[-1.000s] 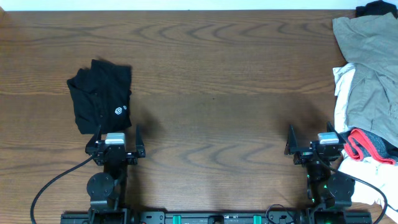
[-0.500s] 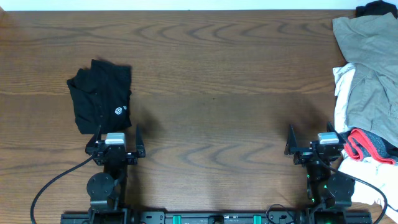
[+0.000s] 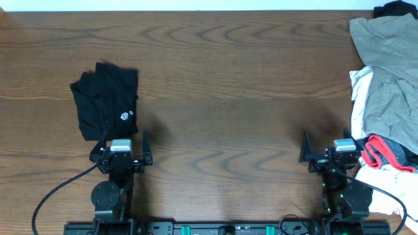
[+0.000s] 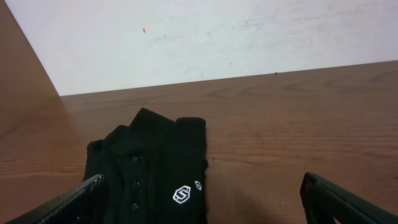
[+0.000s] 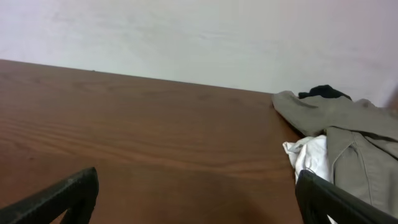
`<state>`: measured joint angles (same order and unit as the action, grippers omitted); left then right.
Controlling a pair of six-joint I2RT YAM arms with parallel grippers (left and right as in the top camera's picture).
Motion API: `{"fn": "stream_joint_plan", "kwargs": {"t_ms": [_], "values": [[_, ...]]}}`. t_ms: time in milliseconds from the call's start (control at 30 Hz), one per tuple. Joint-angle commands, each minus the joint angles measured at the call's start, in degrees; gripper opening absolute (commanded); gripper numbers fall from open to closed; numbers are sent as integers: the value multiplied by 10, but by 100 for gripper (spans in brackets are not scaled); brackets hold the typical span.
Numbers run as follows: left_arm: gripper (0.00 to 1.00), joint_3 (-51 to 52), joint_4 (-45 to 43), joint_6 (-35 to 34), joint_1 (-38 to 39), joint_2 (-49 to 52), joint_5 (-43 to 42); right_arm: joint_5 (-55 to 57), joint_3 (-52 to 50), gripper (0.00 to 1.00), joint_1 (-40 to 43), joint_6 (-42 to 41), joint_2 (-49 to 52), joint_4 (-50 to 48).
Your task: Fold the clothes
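A folded black garment with a small white logo (image 3: 104,99) lies on the left of the table; it also shows in the left wrist view (image 4: 149,168). My left gripper (image 3: 121,145) is open and empty just in front of it, fingers wide (image 4: 199,205). A pile of clothes lies at the right edge: a wrinkled khaki-green garment (image 3: 388,72), white fabric (image 3: 359,104), a red-grey piece (image 3: 385,150) and a black piece (image 3: 395,8). My right gripper (image 3: 326,147) is open and empty beside the pile (image 5: 193,205). The khaki garment (image 5: 348,137) shows in the right wrist view.
The wooden table (image 3: 228,98) runs to a white wall at the back (image 4: 217,37). Black cables (image 3: 59,189) trail from the arm bases at the front edge.
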<state>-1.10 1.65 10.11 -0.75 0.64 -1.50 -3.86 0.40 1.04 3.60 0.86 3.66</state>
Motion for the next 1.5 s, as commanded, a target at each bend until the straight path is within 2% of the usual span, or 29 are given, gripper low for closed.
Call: {"fn": "stream_joint_plan", "kwargs": {"t_ms": [0,567,700,767,967,1133,1300,1467], "values": [[98,9,24,-7,-3,0,7,4,-1,99,-3,7,-1,3],[98,9,24,-8,-3,0,7,-11,-1,99,-3,7,-1,2],[98,7,20,-47,-3,0,7,-16,0,99,-3,7,-1,2],[98,-7,18,-78,-3,0,6,-15,8,99,-3,3,-1,4],[98,-92,31,-84,-3,24,7,34,89,99,-3,-30,21,43],[98,-210,84,-102,-3,121,7,59,212,99,-2,-30,123,123],[98,-349,191,-102,-3,265,7,59,380,99,-2,-29,307,251],[98,-461,299,-102,-3,390,-8,-22,545,99,-3,-28,484,377]]}}
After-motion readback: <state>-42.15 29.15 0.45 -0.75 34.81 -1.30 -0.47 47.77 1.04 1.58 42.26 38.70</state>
